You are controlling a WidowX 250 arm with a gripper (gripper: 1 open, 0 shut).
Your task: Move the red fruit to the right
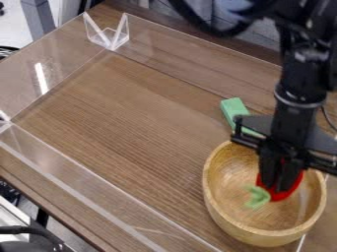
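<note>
Strawberry (285, 184), the red fruit, sits pinched between the closed jaws of the gripper (282, 187), hanging inside the wooden bowl (227, 212) just above its floor, its green leaf (257, 198) sticking out to the left. A green block (237, 111) lies on the table (118, 118) just behind the bowl. The hold looks deep, though the fingers hide most of it. A sideways move before clearing the rim could knock the fruit loose or drag the bowl.
</note>
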